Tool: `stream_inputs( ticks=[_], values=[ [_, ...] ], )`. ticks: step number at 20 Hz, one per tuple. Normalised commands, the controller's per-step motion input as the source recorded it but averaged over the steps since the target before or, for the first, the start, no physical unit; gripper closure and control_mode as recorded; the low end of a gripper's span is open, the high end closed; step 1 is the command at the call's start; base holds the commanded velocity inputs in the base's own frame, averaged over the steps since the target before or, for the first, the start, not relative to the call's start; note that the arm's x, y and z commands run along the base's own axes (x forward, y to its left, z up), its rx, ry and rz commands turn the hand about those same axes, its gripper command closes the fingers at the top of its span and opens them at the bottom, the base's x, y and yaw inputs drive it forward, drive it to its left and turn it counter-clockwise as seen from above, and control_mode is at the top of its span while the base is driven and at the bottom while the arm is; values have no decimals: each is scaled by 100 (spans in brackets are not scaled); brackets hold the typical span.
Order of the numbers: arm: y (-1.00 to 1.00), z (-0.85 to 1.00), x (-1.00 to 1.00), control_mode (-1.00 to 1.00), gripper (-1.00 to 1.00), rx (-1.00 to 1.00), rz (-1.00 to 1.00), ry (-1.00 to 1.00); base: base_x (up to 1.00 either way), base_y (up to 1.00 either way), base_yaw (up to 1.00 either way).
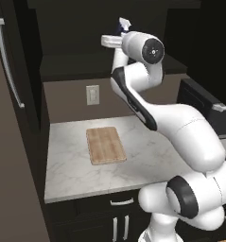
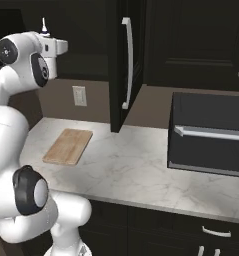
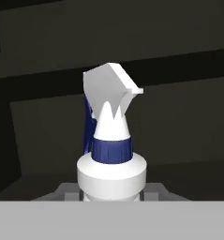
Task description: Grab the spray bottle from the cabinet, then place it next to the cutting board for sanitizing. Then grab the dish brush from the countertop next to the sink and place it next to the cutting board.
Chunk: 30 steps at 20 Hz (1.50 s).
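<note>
The spray bottle (image 3: 111,157), white with a blue collar and a white-and-blue trigger head, stands upright right in front of the hand camera. My gripper (image 3: 111,192) is shut on its upper body. In the left base view the hand (image 1: 112,41) is raised high in front of the dark cabinet recess (image 1: 72,42), and the nozzle (image 1: 124,23) pokes up behind it. The nozzle tip (image 2: 43,24) also rises above the hand in the right base view. Well below lies the cutting board (image 1: 106,145) (image 2: 68,146) on the countertop (image 1: 72,170). The dish brush and the sink are out of view.
An open dark cabinet door with a silver bar handle (image 2: 126,62) hangs over the counter just right of the hand. A black appliance (image 2: 208,135) stands on the counter's right side. A wall outlet (image 1: 92,94) sits behind the board. A tall dark cabinet with a long handle (image 1: 8,61) bounds the left.
</note>
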Motion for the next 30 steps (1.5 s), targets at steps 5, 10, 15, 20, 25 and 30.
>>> stream_inputs(
  ticks=[5, 10, 15, 20, 25, 30],
  values=[
    [-34, 0, -100, -100, 100, -6, 0, 9, 0, 0, 0],
    [-37, -8, -100, -100, 100, -13, 0, 16, 0, 0, 0],
    [-22, -96, -100, -100, 100, -26, 0, -4, 0, 0, 0],
    [-13, -100, -40, -100, 100, -7, 0, 2, 0, 0, 0],
    [-19, -100, 49, -100, 100, 3, 0, 10, 0, 0, 0],
    [-16, -83, 77, -100, 100, 1, 3, 0, 0, 0, 0]
  ],
)
